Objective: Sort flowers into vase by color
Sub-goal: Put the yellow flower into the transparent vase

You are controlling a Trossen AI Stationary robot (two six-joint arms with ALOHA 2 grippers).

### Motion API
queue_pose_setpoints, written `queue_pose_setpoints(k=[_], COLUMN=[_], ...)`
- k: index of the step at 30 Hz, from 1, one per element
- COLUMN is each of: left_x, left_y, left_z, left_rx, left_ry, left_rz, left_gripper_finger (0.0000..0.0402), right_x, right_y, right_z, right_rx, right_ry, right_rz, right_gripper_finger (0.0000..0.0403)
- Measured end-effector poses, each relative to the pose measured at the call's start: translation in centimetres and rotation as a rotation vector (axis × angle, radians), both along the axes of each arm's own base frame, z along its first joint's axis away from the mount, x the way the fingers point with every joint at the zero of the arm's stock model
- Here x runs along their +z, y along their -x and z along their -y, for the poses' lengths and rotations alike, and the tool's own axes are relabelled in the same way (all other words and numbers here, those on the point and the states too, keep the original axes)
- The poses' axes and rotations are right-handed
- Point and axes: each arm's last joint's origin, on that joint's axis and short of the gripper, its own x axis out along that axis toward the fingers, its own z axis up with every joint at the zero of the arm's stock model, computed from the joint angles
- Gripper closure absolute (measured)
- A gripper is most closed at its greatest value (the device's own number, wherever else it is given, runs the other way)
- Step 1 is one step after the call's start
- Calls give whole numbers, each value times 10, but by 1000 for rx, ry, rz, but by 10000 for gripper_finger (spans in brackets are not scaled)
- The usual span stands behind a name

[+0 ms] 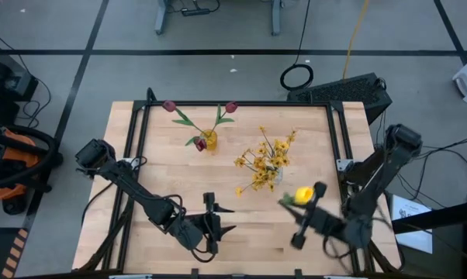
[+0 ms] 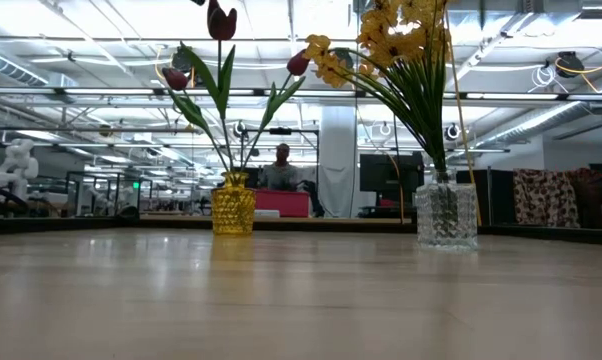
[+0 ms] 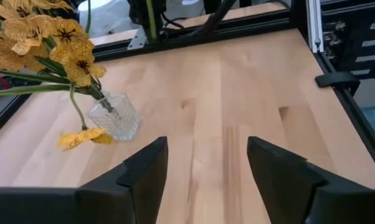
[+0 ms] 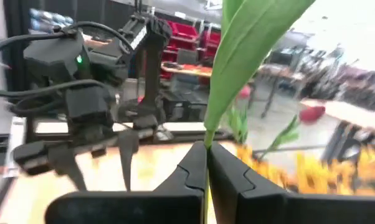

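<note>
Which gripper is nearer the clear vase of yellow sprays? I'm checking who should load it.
Right. The right gripper, fingers shut on the yellow tulip, is just beside the clear vase. The left gripper, fingers open, sits farther off, toward the table's near edge.

Orange vacuum (image 1: 8, 167) beside table (image 1: 125, 170); person (image 2: 281, 165) beyond.
</note>
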Motion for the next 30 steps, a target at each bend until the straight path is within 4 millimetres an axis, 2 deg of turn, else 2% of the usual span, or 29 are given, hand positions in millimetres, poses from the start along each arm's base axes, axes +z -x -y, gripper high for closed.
queue_pose_setpoints(k=[5, 9, 13, 16, 20, 30], left_x=[1, 1, -3, -10, -16, -18], left_y=[-2, -5, -9, -13, -16, -15], left_z=[-3, -7, -11, -13, -15, -13], left_rx=[11, 26, 51, 64, 79, 110], left_ry=[8, 12, 29, 43, 56, 123], left_rz=[8, 11, 5, -11, -21, -23], left_gripper_finger=[174, 174, 174, 174, 174, 174], right_x=[-33, -70, -102, -115, -122, -118], right_y=[35, 49, 59, 65, 68, 64], right_z=[48, 82, 105, 113, 115, 115], right_rx=[4, -73, -149, -160, -150, -150], right_ry=[-152, -235, -288, -307, -307, -266], right_rz=[35, 86, 137, 155, 152, 136], right_gripper_finger=[403, 403, 403, 403, 403, 402])
